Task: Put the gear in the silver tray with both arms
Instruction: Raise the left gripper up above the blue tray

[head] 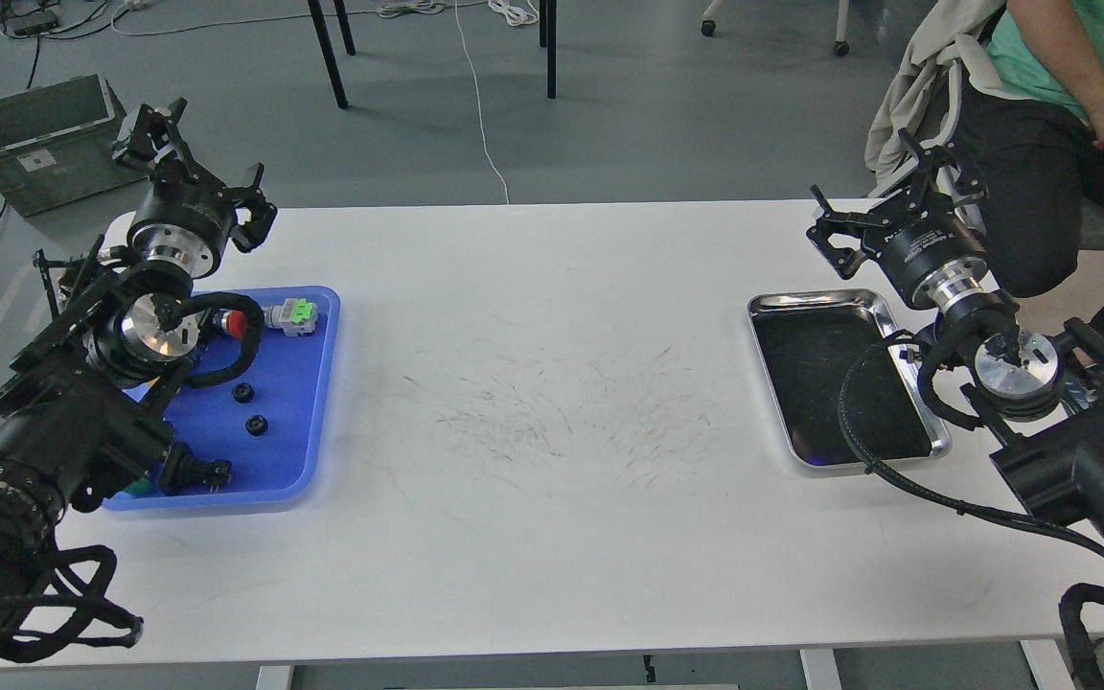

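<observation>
Two small black gears (243, 391) (256, 424) lie in the blue tray (308, 383) at the table's left. My left gripper (199, 165) hovers above that tray's far edge, its claws spread open and holding nothing. On the right side of the table lies the silver tray (806, 299), its dark bottom bare. My right gripper (889, 199) hangs just beyond the silver tray's far right corner, open too and empty. My left arm hides part of the blue tray.
The blue tray also holds a red-capped part (238, 324), a grey and green connector (291, 315) and a black part (195, 471). A seated person (1069, 86) is at the far right. A grey crate (39, 144) stands on the floor at the far left.
</observation>
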Robot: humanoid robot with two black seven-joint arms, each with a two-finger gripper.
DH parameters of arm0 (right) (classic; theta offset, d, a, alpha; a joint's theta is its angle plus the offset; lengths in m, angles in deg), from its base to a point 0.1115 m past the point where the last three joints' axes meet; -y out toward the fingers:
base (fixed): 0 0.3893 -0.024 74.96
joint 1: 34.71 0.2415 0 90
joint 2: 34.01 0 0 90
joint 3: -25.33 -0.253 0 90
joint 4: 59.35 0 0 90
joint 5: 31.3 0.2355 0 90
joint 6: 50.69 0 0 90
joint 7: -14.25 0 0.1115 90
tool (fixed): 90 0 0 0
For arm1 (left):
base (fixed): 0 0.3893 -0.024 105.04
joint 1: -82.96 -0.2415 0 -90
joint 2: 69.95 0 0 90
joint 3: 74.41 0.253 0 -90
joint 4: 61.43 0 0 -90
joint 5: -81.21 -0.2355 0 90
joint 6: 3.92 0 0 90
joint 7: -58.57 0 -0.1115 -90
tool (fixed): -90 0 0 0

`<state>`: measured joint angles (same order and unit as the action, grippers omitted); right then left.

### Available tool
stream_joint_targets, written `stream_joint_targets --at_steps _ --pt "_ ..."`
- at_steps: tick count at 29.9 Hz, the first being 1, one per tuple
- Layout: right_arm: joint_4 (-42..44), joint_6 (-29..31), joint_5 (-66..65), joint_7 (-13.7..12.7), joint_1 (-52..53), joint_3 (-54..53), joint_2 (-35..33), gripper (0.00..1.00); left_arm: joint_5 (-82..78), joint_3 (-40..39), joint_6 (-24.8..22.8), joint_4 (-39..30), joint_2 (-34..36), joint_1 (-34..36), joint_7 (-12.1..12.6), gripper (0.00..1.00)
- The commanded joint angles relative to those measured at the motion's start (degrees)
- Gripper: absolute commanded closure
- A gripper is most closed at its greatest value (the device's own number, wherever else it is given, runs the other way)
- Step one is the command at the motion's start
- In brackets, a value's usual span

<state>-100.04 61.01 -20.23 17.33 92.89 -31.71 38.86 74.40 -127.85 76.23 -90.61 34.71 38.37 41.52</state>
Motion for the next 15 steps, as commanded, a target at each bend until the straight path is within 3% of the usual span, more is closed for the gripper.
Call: stream_joint_targets --at_steps 1,5,15 --pt "0.0 0.01 0.0 0.0 -0.07 -0.01 0.0 0.01 0.04 -0.09 0.0 0.0 0.1 0.03 -0.17 0.02" --pt "-0.09 0.01 0.0 0.0 -0.07 0.08 -0.09 0.01 -0.4 0.0 0.0 0.0 0.1 0.38 -1.84 0.02" --pt "-0.35 0.1 0.09 0.0 -0.25 -0.01 -0.53 0.01 0.13 -0.09 -0.17 0.79 0.72 0.56 -1.76 0.02"
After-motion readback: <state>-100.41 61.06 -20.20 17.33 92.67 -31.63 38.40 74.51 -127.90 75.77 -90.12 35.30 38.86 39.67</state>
